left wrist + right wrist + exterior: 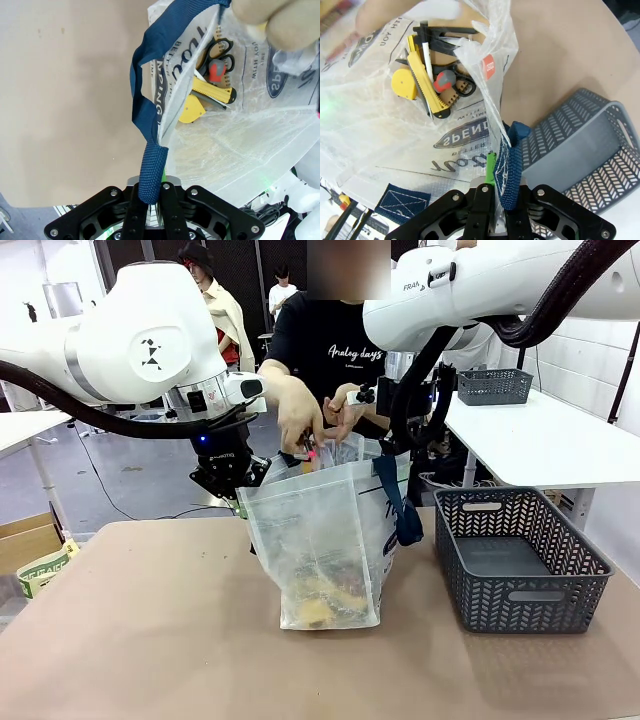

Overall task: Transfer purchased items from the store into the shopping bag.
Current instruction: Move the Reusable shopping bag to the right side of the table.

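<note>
Shopping bag of translucent whitish plastic (315,530), printed with navy lettering, stood upright on the brown tabletop (150,620) with its mouth pulled open. At its bottom lay the purchased items (322,608), among them a round yellow tape measure (404,83), a yellow utility knife (212,90) and black-handled scissors (209,51). The left gripper (150,192) was clenched on one navy blue strap handle (142,107) at the bag's left edge. The right gripper (502,192) was clamped on the other navy strap (511,162) at its right edge. A person's hand (298,415) was at the open mouth from the far side, the other hand (345,410) beside it. A dark grey lattice plastic basket (520,595) sat just right of the bag, not touching it.
</note>
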### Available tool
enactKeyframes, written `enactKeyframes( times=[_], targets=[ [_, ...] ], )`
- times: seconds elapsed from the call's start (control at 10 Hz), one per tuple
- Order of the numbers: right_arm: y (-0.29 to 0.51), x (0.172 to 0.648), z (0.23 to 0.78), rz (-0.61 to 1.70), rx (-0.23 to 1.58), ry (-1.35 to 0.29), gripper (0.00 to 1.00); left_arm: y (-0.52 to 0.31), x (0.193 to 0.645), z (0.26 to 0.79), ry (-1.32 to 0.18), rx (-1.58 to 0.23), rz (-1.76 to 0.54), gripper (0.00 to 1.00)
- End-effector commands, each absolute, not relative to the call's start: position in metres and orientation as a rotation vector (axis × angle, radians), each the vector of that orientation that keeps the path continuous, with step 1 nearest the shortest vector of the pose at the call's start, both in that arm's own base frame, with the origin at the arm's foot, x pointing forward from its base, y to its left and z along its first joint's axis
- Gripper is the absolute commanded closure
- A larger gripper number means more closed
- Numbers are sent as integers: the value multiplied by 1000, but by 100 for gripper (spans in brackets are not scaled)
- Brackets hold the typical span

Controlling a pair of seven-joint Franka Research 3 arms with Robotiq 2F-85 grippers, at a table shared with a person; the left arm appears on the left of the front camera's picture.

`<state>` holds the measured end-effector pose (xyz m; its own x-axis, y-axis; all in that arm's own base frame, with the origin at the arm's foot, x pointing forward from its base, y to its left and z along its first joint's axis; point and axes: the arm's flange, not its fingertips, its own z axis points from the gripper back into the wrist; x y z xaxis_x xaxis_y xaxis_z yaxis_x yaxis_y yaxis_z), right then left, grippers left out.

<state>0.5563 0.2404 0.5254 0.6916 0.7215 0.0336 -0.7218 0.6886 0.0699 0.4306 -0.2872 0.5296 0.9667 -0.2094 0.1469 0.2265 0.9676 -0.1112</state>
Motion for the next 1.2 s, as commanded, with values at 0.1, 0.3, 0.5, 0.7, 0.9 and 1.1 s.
enactKeyframes(
  times=[0.1,0.3,0.5,0.7,0.9,1.1],
  targets=[
    [237,557,524,790,75,-1,100,-286,431,530,-136,-126,-220,100],
    [237,557,524,790,75,-1,100,-286,431,530,-136,-126,-220,100],
    [237,557,524,790,75,-1,100,-286,431,530,-136,-126,-220,100],
    [237,557,524,790,75,-1,100,-286,431,530,-136,-126,-220,100],
    [237,557,524,790,75,-1,100,-286,431,530,-136,-126,-220,100],
    [237,557,524,790,75,-1,100,-286,431,530,-136,-126,-220,100]
  ],
)
